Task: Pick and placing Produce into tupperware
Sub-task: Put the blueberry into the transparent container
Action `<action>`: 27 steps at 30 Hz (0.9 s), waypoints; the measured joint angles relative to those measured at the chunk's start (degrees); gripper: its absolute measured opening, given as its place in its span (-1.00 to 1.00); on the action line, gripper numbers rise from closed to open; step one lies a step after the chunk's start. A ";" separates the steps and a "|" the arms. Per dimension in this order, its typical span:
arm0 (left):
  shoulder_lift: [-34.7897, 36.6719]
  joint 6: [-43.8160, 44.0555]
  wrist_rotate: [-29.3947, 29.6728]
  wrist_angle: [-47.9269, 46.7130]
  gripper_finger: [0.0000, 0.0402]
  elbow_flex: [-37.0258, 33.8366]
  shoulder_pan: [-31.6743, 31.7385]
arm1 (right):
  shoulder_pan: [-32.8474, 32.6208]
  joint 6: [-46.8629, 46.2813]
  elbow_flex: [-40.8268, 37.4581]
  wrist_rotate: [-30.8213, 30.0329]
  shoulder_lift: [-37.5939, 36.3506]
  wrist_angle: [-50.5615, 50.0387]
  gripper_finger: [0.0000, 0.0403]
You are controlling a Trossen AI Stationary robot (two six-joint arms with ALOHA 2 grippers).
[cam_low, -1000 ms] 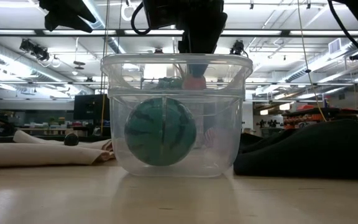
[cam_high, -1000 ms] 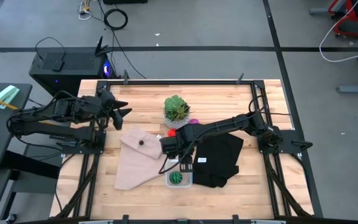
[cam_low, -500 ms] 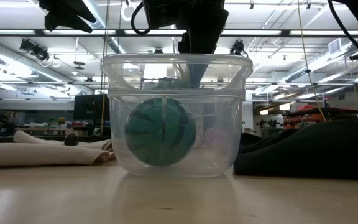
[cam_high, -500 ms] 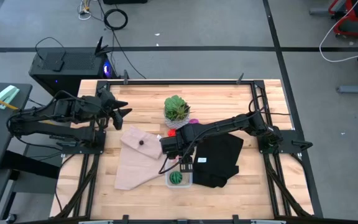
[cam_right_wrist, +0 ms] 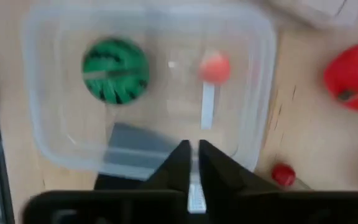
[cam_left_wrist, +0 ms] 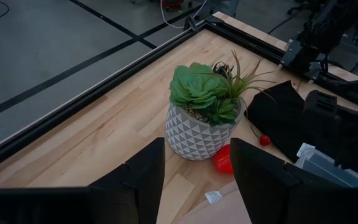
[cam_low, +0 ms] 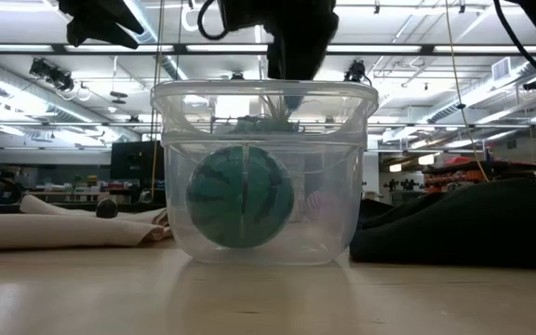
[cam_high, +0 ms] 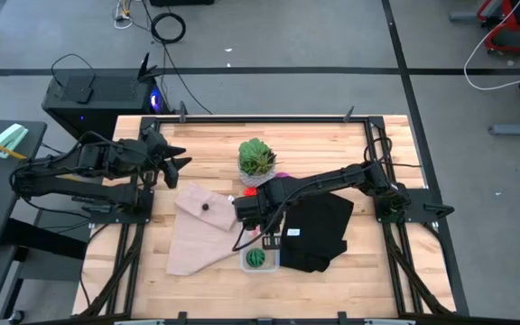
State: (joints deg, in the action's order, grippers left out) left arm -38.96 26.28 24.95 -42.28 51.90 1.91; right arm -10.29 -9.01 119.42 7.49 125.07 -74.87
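- The tupperware (cam_high: 260, 259) sits at the table's front edge, touching the black cloth (cam_high: 319, 233) on one side, with the tan cloth (cam_high: 199, 230) just beside it on the other.
- Inside it lie the dark green striped ball (cam_right_wrist: 115, 70) and a small pink-red piece (cam_right_wrist: 215, 67), apart from each other.
- The right gripper (cam_right_wrist: 192, 154) hangs just above the tupperware's rim, fingers nearly together with nothing between them.
- A red piece (cam_right_wrist: 352, 75) and a tiny red piece (cam_right_wrist: 283, 174) lie on bare wood just beside the tupperware, toward the plant (cam_high: 256, 160).
- These toys look light, hard and smooth; the round ones will likely roll, so a centred pinch across the widest part seems safest.
- The container looks light and could slide if nudged.
- Open wood lies around the red pieces; the plant pot crowds the far side.
- The left gripper (cam_left_wrist: 196, 177) waits well away from the tupperware, facing the plant, fingers spread and empty.
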 joint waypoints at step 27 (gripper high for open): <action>-1.28 0.02 0.00 2.20 -0.04 0.00 0.00 | 14.08 -12.91 -31.82 -12.23 -43.78 44.86 -1.00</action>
State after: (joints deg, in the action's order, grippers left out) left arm -40.24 26.31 24.95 -40.07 51.90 1.91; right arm 3.80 -21.92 87.60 -4.74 81.29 -30.00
